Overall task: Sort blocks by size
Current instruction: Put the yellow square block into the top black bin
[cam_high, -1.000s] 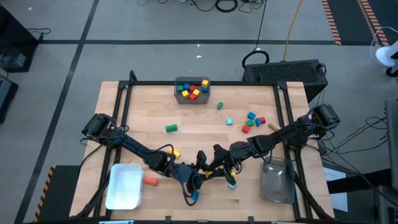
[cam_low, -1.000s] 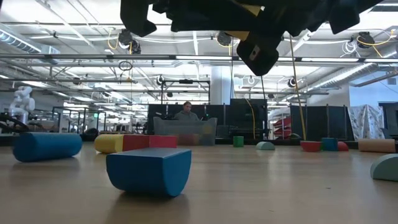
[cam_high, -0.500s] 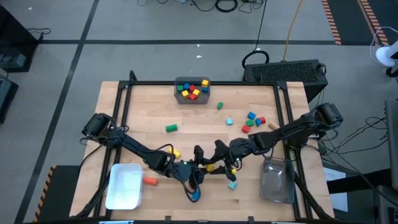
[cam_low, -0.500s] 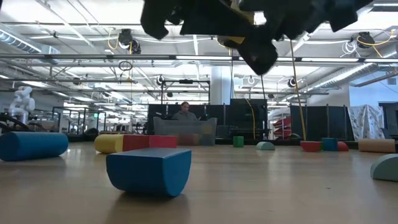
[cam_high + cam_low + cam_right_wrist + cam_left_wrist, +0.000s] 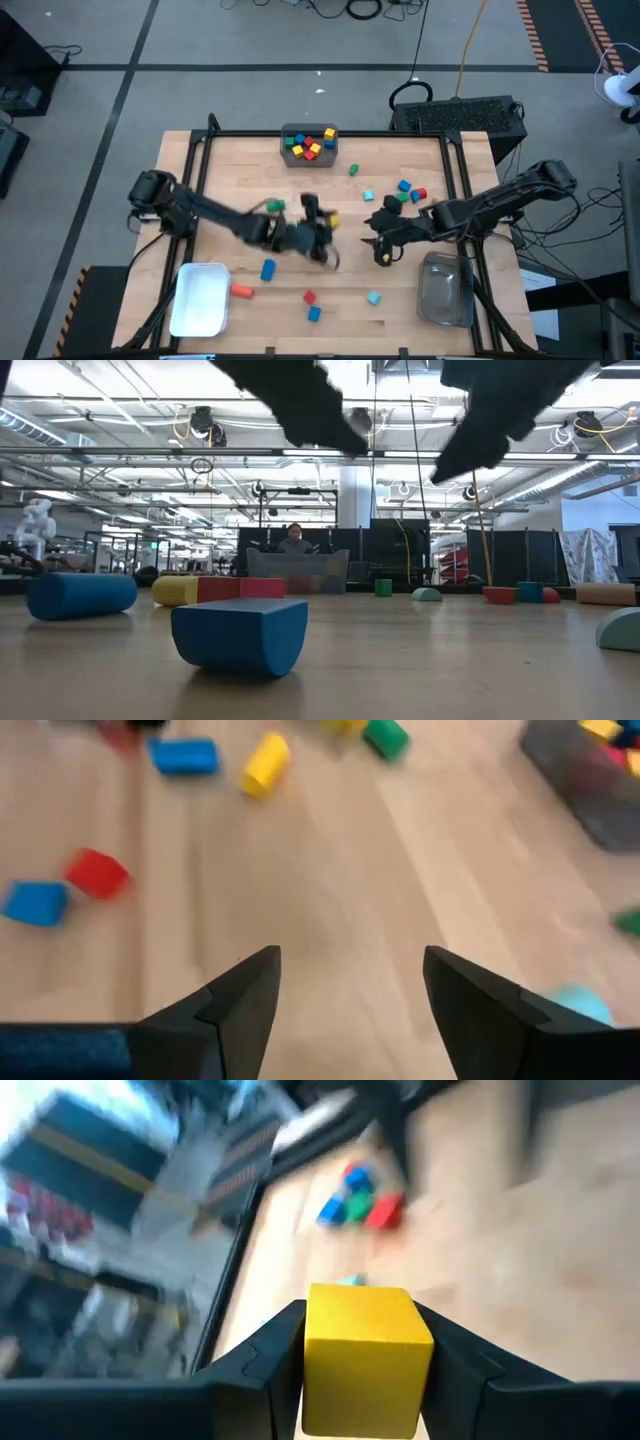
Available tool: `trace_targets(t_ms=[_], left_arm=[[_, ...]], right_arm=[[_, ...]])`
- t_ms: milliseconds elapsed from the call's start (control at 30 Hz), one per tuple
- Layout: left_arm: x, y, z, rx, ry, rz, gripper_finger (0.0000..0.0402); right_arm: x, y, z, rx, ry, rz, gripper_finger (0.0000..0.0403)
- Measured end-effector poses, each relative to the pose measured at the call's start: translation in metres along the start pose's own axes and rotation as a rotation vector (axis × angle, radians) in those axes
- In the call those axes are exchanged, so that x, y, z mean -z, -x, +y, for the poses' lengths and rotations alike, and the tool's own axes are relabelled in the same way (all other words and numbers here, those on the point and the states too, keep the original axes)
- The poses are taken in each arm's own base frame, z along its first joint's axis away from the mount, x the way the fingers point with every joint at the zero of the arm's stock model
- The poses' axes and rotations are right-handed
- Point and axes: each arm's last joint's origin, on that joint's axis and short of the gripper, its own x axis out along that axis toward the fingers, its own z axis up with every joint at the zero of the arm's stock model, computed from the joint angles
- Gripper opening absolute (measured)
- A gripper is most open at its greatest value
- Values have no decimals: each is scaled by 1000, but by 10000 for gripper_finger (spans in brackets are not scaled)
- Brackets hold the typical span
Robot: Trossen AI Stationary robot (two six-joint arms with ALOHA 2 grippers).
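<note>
A yellow block (image 5: 366, 1355), a smooth cube, sits clamped in the left gripper (image 5: 365, 1370); bare wood lies ahead of the right gripper (image 5: 350, 995), fingers spread, empty.

You had the wooden table (image 5: 240, 170) carrying a grey bin (image 5: 309, 146) at its far edge, a white bin (image 5: 198, 298) near left, a clear bin (image 5: 445, 290) near right, and loose blocks (image 5: 408, 193) scattered across the boards between them.
</note>
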Motion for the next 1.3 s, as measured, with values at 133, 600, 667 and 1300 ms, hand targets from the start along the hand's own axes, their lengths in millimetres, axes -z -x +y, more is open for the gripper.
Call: trace_targets(t_ms=[133, 600, 667, 1300], left_arm=[[21, -23, 47, 34, 112, 92, 154], [105, -76, 182, 48, 368, 159, 155], [113, -77, 193, 54, 390, 156, 155], [181, -131, 210, 110, 578, 172, 155]], right_arm=[[9, -7, -2, 64, 0, 77, 231], [43, -63, 7, 169, 80, 266, 231], [44, -66, 7, 172, 81, 265, 231], [38, -61, 5, 174, 87, 237, 231]])
